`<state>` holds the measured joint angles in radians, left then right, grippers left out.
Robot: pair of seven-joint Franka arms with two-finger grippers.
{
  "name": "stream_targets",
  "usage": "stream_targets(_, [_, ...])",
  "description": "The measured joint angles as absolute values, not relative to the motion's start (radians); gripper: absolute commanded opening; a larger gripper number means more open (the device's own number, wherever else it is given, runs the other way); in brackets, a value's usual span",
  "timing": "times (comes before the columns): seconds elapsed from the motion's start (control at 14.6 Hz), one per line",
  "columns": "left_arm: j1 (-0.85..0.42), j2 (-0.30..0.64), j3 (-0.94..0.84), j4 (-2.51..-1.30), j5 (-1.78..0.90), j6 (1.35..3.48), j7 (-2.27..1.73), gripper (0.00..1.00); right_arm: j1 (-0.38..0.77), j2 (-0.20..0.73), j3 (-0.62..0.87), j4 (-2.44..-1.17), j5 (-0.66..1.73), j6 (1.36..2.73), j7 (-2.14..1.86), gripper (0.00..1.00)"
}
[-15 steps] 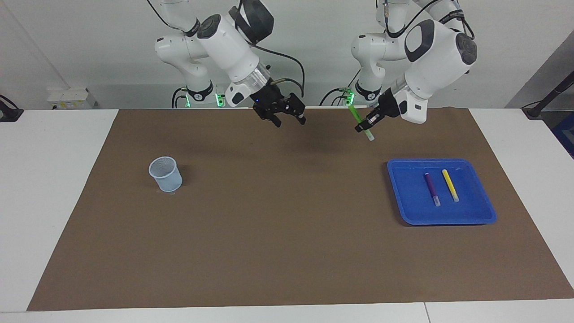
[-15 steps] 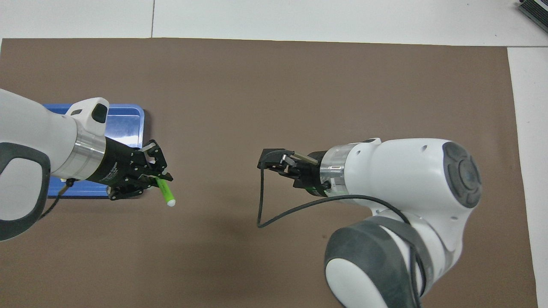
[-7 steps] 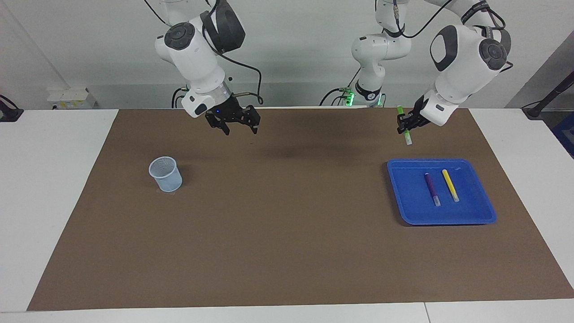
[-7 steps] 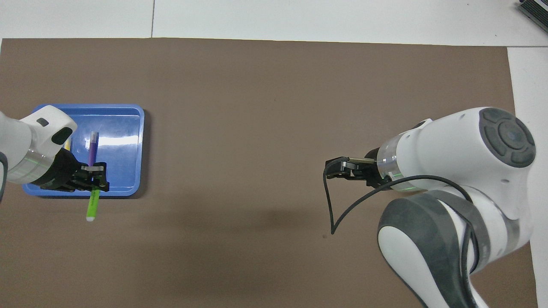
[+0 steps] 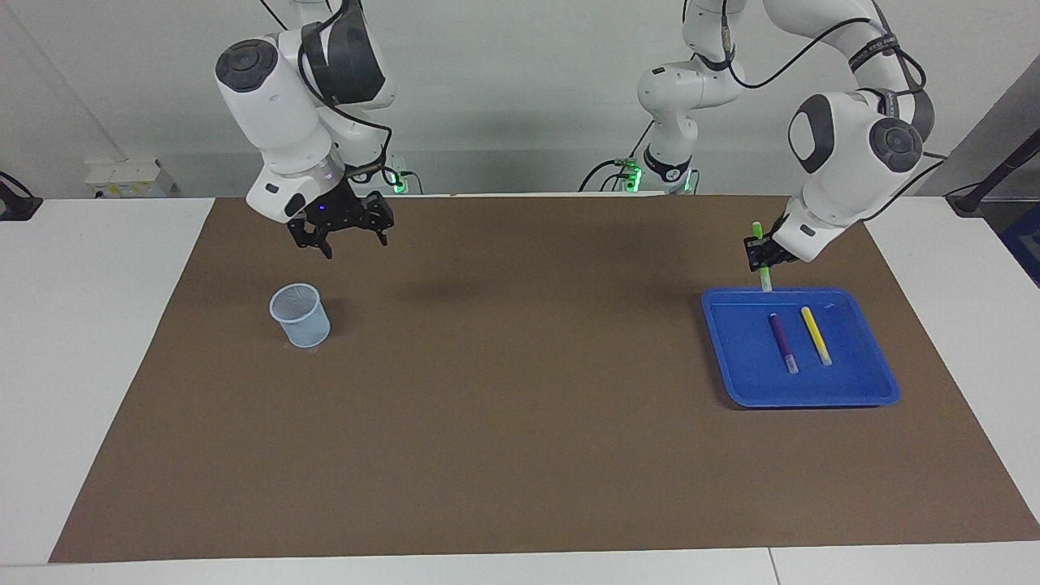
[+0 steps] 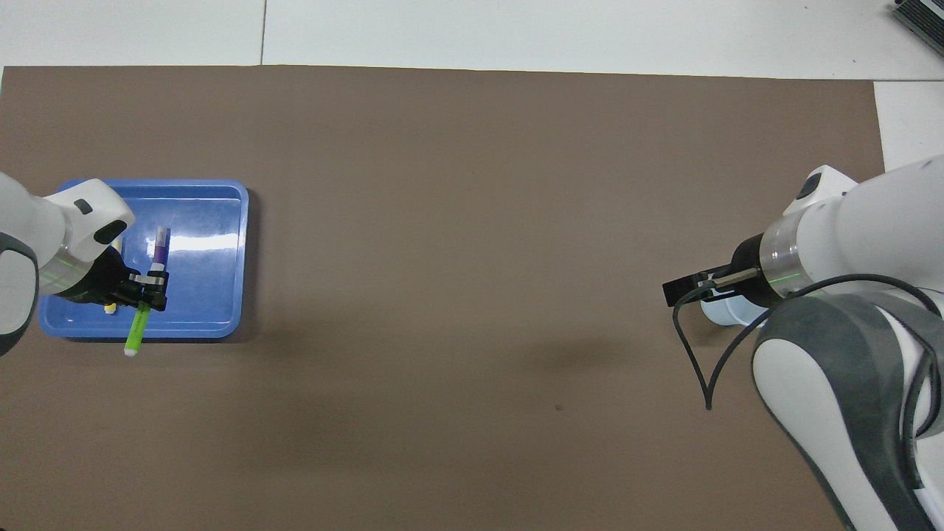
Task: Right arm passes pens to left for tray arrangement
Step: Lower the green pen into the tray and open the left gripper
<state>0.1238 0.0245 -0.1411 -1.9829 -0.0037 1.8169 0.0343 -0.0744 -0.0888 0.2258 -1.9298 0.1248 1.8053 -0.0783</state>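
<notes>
My left gripper (image 5: 760, 257) is shut on the bright green pen (image 5: 762, 275) and holds it nearly level, pale end away from the robots, over the rim of the blue tray (image 5: 853, 366) that is nearest the robots. The purple pen (image 5: 782, 342) and the yellow pen (image 5: 815, 334) lie side by side in the tray. In the overhead view the left gripper (image 6: 144, 289) and green pen (image 6: 136, 332) cover part of the tray (image 6: 214, 295); the purple pen (image 6: 158, 249) shows, the yellow pen is mostly hidden. My right gripper (image 5: 342, 237) is open and empty, up in the air.
A small pale blue mesh cup (image 5: 300, 314) stands on the brown mat (image 5: 520, 406) toward the right arm's end, just below the right gripper (image 6: 682, 289). White table borders the mat.
My left gripper carried the green pen from mid-table toward its own end, to the tray's rim, and lowered it. My right gripper, open, withdrew toward the mesh cup.
</notes>
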Motion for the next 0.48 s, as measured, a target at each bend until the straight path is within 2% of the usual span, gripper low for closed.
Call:
stream_targets(0.2, [0.124,0.073,-0.142,-1.991,0.035,1.891,0.037,0.0,-0.041,-0.076,0.185,-1.905,0.068,1.801,-0.081,1.0])
stream_targets(0.48, [0.124,0.141,-0.141,-1.995,0.059,1.983,0.037,0.0,-0.027,0.008,0.126,-1.78,0.029,1.713,-0.082,1.0])
